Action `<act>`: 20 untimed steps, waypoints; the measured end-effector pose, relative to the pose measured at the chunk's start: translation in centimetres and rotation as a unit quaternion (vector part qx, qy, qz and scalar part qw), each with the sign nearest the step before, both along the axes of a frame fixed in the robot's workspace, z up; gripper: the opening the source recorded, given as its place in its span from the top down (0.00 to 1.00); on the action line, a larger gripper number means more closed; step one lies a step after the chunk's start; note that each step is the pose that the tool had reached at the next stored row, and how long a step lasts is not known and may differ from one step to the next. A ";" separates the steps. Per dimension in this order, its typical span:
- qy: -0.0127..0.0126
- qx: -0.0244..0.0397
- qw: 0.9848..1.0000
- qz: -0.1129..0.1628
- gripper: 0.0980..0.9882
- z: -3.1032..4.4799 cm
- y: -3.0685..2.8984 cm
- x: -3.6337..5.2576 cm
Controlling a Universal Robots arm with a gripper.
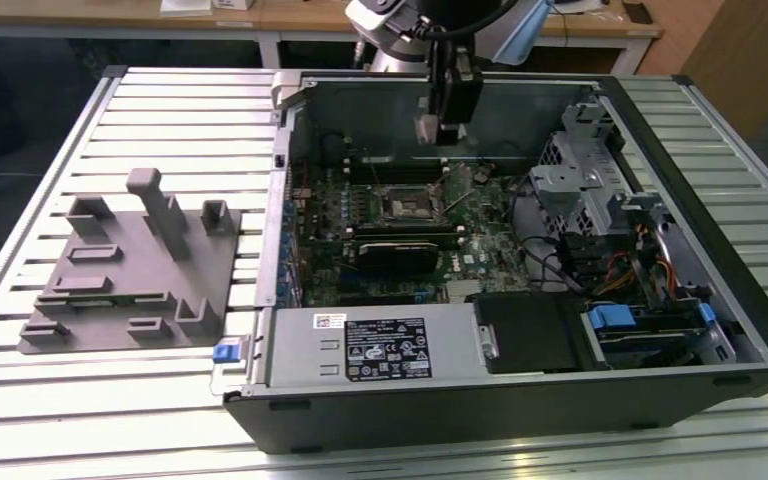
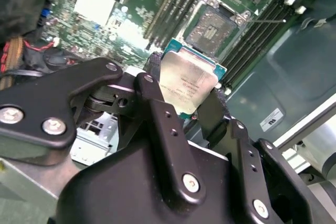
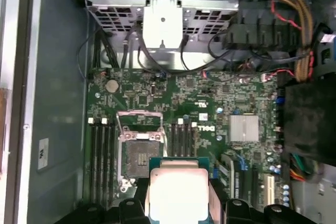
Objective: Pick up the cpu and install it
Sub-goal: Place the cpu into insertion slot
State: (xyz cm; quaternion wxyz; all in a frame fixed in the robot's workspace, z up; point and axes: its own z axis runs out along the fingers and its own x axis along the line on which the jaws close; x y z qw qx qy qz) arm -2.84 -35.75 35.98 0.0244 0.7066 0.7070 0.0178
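Pinching the cpu by its edges in the gripper. Hanging above the motherboard, near the socket.

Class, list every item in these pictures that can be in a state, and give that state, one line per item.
cpu, gripped and held in the air over the motherboard, not seated.
gripper, shut on the cpu.
cpu socket, empty, no chip in it.
computer case, lying on its side, side panel off, inside exposed.
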 end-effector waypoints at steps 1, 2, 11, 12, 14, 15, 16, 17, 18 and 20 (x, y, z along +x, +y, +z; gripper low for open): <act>0.000 0.000 1.000 0.000 0.51 -0.18 0.25 -0.01; 0.000 0.000 1.000 0.000 0.51 -0.36 0.43 -0.03; 0.001 0.000 1.000 0.000 0.51 -1.75 0.55 -0.14; 0.001 0.000 1.000 0.000 0.51 -1.84 0.55 -0.15; 0.001 0.000 1.000 0.000 0.51 -1.97 0.55 -0.16; 0.001 0.000 1.000 0.000 0.51 -2.03 0.55 -0.16; 0.001 0.000 1.000 0.000 0.51 -2.11 0.55 -0.16; 0.001 0.000 1.000 0.000 0.51 -2.18 0.55 -0.16; 0.001 0.000 1.000 0.000 0.51 -2.24 0.55 -0.17; 0.001 -0.001 1.000 0.000 0.51 -2.37 0.55 -0.17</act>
